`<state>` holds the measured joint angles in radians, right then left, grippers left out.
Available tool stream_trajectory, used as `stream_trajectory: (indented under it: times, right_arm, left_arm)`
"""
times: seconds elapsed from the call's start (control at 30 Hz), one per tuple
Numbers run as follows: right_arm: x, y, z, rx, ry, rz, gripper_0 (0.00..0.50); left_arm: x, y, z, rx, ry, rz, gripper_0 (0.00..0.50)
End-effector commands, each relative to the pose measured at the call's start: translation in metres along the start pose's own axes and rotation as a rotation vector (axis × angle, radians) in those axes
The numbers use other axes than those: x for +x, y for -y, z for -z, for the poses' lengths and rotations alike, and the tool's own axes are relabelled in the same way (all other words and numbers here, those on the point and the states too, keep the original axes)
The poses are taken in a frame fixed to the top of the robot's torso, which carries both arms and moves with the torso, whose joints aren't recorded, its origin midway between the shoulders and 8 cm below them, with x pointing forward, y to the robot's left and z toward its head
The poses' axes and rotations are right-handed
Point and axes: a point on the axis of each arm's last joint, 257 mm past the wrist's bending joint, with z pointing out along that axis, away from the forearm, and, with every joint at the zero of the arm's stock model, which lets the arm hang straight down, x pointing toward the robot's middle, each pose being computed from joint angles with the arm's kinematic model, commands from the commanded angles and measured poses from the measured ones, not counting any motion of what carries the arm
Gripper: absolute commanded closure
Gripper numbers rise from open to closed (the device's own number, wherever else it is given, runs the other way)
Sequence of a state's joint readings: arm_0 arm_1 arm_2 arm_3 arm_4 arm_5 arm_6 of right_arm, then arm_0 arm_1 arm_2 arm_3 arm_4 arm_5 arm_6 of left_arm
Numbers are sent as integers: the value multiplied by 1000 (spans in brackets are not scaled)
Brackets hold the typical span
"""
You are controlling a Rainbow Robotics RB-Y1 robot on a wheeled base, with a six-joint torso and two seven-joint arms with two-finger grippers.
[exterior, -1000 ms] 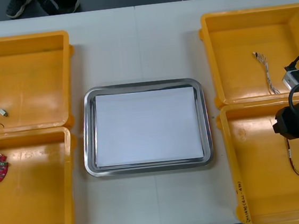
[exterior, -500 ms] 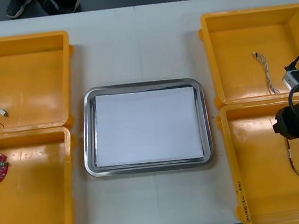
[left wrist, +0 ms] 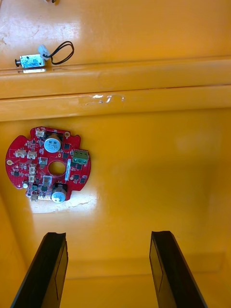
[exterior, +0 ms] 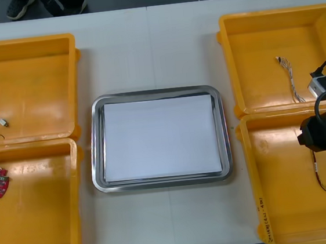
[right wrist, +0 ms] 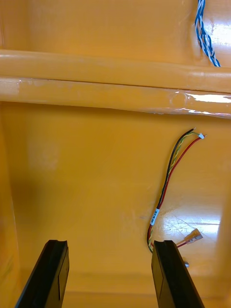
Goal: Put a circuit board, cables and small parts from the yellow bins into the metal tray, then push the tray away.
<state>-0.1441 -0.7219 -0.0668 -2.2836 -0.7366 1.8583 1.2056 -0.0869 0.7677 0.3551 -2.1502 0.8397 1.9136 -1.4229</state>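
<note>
The red circuit board (left wrist: 48, 163) lies in the near left bin (exterior: 40, 228), outside the spread fingers of our left gripper (left wrist: 108, 236); we should centre over it before descending. Our right gripper (right wrist: 108, 243), likewise spread, hangs over the near right bin (exterior: 288, 202)

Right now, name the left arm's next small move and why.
Probably shift the left gripper sideways until the circuit board sits between its fingers: they stand open over the near left bin, and the board lies ahead, off toward one finger. The right gripper hovers open over the near right bin.
</note>
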Motion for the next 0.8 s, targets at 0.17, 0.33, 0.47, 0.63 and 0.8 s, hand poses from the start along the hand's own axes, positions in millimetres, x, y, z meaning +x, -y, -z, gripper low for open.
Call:
stream_trajectory:
  times: [0.17, 0.33, 0.47, 0.63, 0.8]
  right_arm:
    - [2, 3, 2, -5, 5, -23, 0]
    - [2, 3, 2, -5, 5, -23, 0]
    - [2, 3, 2, -5, 5, -23, 0]
    - [2, 3, 2, -5, 5, -23, 0]
    - [36, 23, -15, 31, -97, -30, 0]
  left_arm:
    - [3, -5, 5, -13, 14, -78, 0]
    - [3, -5, 5, -13, 14, -78, 0]
    - [14, 1, -5, 14, -17, -69, 0]
    - [9, 3, -1, 23, -6, -79, 0]
    - [14, -1, 0, 28, -9, -100, 0]
